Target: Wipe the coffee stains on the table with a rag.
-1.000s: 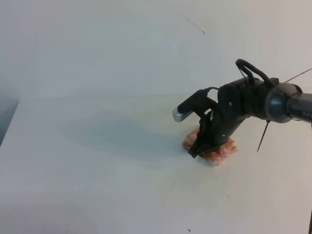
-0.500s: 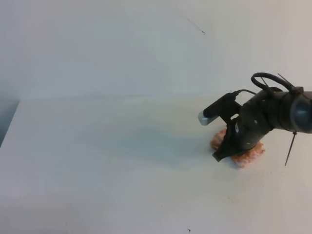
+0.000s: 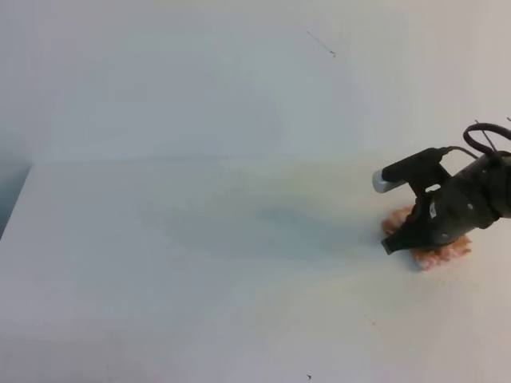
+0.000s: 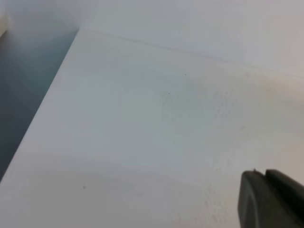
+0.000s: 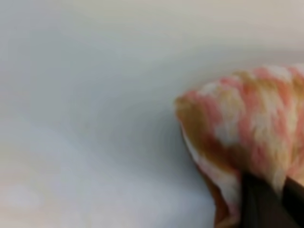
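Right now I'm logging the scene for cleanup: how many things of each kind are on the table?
Rag: 1
Right gripper pressing on the rag: 1
Coffee stains in view: 0
Table: 1
Total: 3

The white table [image 4: 142,123] fills the view, a dark gripper part [image 4: 270,199] at lower right.

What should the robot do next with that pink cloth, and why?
Probably slide the rag back left across the table. The right gripper holds it pressed down near the right edge of the high view, and no coffee stain shows anywhere, so a return pass seems sensible.
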Action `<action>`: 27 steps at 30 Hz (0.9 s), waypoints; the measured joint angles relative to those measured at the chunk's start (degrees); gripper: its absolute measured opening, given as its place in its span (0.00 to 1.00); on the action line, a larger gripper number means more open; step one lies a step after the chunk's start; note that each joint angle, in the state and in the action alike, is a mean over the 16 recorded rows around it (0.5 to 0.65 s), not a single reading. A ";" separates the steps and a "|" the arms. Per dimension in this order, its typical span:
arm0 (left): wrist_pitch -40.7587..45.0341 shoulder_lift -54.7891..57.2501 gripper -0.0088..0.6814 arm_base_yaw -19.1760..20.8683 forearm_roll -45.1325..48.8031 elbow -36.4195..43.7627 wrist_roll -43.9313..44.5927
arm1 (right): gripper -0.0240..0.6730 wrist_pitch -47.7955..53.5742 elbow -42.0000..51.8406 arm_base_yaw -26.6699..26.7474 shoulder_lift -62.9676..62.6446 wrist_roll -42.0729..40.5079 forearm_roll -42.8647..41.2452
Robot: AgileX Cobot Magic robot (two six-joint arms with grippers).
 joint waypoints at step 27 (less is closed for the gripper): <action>0.00 0.00 0.01 0.00 0.00 0.00 0.00 | 0.07 5.92 6.16 11.75 -14.79 6.41 -4.29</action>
